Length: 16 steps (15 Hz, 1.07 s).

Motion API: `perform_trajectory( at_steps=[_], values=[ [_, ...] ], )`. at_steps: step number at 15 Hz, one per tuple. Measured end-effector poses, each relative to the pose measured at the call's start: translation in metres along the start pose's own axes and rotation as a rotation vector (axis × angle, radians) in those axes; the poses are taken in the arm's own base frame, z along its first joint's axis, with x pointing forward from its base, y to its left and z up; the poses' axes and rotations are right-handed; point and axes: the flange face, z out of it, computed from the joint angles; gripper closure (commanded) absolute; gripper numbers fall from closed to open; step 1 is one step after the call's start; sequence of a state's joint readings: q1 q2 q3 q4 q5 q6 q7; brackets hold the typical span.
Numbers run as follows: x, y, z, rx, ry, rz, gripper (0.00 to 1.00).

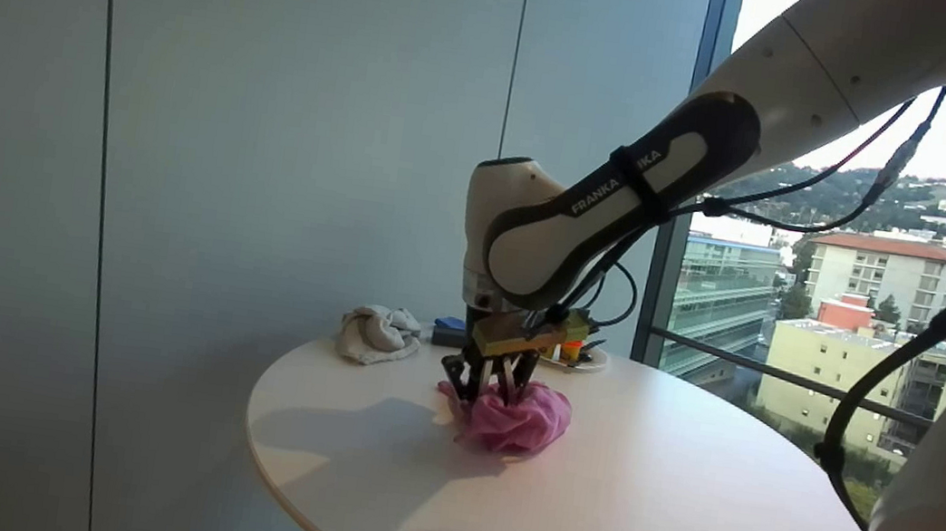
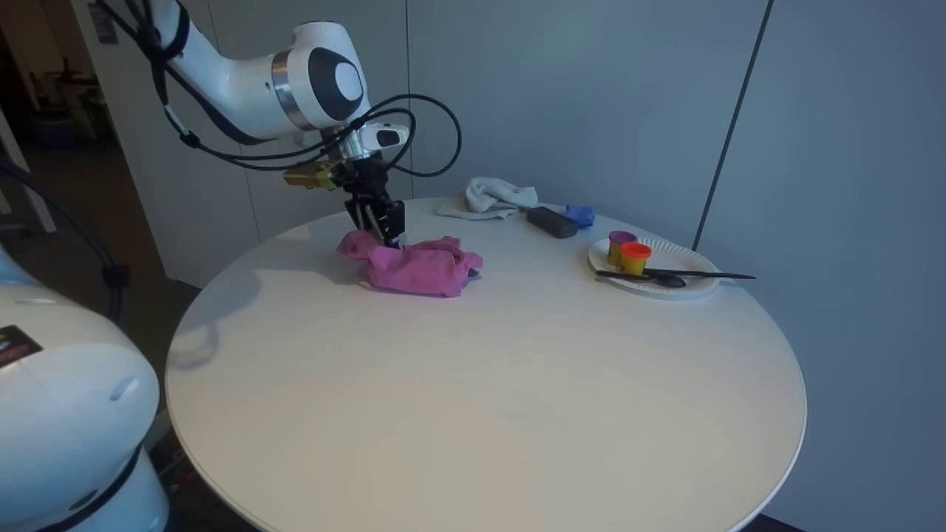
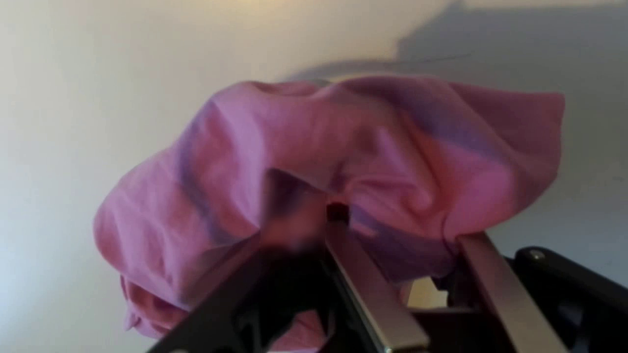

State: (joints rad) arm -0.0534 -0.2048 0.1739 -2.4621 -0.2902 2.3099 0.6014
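Note:
A crumpled pink cloth (image 1: 533, 421) lies on the round white table (image 2: 510, 399); it also shows in an exterior view (image 2: 425, 267) and fills the middle of the wrist view (image 3: 221, 142). My gripper (image 1: 498, 388) points down into the cloth. In an exterior view its fingertips (image 2: 394, 240) are at the cloth's far side, partly hidden behind it. In the wrist view the fingers (image 3: 378, 240) stand apart, with folds of cloth between them and over the right fingertip. A small dark edge (image 2: 474, 273) shows beneath the cloth; what it belongs to is hidden.
A grey-white towel (image 2: 497, 198), a dark block (image 2: 552, 222) and a blue item (image 2: 581, 215) lie at the table's wall side. A white plate (image 2: 695, 260) holds a purple-lidded pot (image 2: 621, 244), an orange-lidded pot (image 2: 635, 258) and black utensils (image 2: 669, 280). A wall stands close behind.

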Motion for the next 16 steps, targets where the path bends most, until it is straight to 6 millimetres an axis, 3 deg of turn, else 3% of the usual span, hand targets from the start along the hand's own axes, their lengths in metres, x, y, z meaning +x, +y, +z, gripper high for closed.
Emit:
perform_trajectory(
  at_steps=[3, 7, 9, 11, 13, 16],
  values=[
    [-0.002, 0.001, -0.023, -0.008, 0.043, -0.011, 0.99],
    [-0.016, 0.017, -0.088, -0.010, 0.123, 0.024, 0.92],
    [-0.032, 0.032, -0.123, -0.051, 0.152, 0.080, 0.92],
    [-0.056, 0.048, -0.145, -0.135, 0.131, 0.155, 0.92],
    [-0.078, 0.056, -0.147, -0.220, 0.068, 0.209, 0.92],
    [-0.102, 0.056, -0.116, -0.337, -0.068, 0.241, 0.91]
  ],
)
